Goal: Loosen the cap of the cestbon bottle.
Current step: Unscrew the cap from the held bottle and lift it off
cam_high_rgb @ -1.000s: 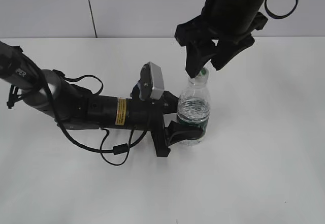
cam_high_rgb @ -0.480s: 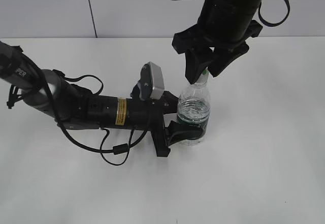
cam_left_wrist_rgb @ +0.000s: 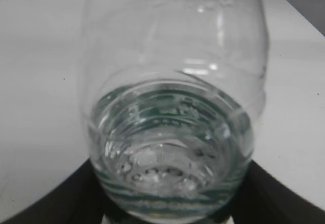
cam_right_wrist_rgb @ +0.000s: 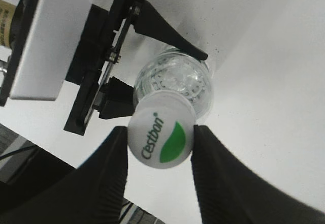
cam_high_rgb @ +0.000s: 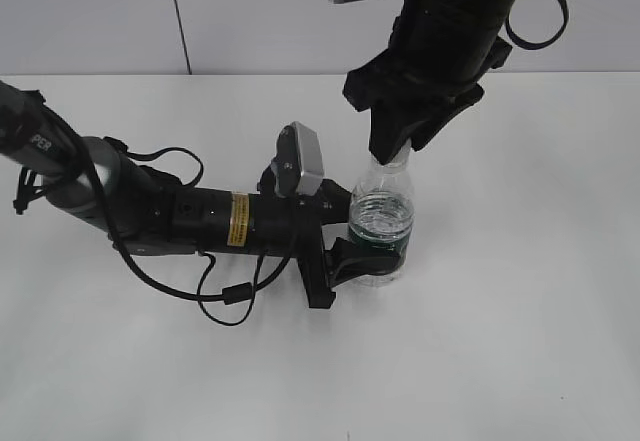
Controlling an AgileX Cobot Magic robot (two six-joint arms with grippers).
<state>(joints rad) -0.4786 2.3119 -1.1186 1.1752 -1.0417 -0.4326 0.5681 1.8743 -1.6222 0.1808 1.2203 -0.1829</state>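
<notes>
The right gripper [cam_right_wrist_rgb: 160, 140], open beside the neck a second ago, now clamps the small white green-patched screw cap [cam_right_wrist_rgb: 161, 137] of the clear ribbed plastic water bottle [cam_high_rgb: 381, 223], whose base the left gripper [cam_high_rgb: 345, 239] holds, so twisting can begin.

Readable text: one brand name, a few partial marks.

The cap [cam_right_wrist_rgb: 161, 137] reads "Cestbon" in green letters beside a green leaf-shaped patch, seen from the right wrist view. On the left arm [cam_high_rgb: 60, 156] in the exterior view, white letters read about "PER", cut off at the edge. A yellow label [cam_high_rgb: 239, 219] on that arm carries print too small to read. A yellow sticker [cam_right_wrist_rgb: 7, 3] at the top left corner of the right wrist view shows a warning triangle and small, illegible lines. The bottle's [cam_left_wrist_rgb: 172, 127] green band shows no readable lettering.
</notes>
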